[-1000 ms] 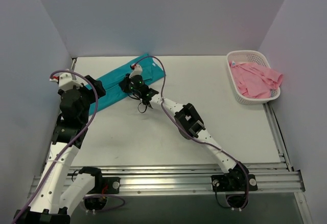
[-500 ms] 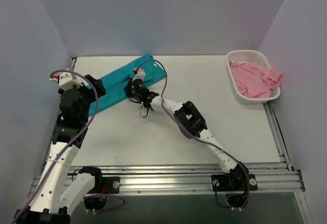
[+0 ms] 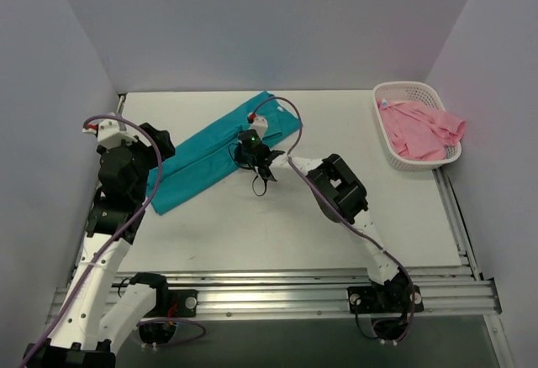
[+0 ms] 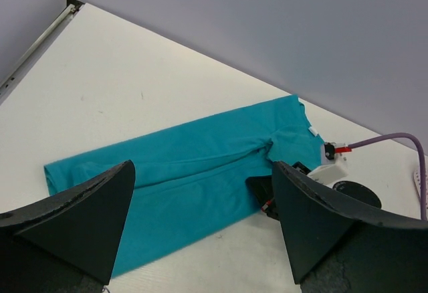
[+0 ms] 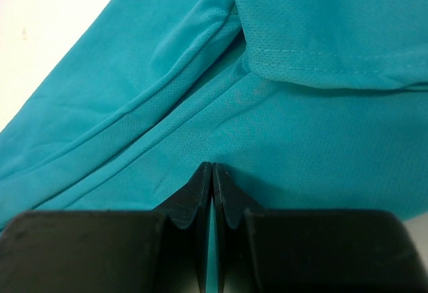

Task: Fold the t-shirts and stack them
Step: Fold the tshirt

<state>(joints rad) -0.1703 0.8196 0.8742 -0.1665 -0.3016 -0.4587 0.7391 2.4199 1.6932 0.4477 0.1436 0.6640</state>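
A teal t-shirt (image 3: 210, 145) lies flat on the white surface (image 3: 336, 124), well apart from the white lattice basket (image 3: 403, 88). It is folded lengthwise into a long, narrow band set on a slant. The band's end nearer the basket sits farther from the arm bases and carries a small white neck label. Close up, the fabric is a fine mesh knit with long soft creases, and a flap with a stitched hem is folded over it. A light pink t-shirt (image 3: 418, 128) is heaped inside the basket, one part draped over the rim. The right end effector (image 5: 212, 172) rests on the part of the teal band nearer the basket. Its two black fingers are pressed tightly together with their tips down in the cloth, apparently nipping a thin bit of it. The left end effector (image 4: 202, 172) hangs above the band's end farthest from the basket, its fingers spread wide and clear of the cloth.
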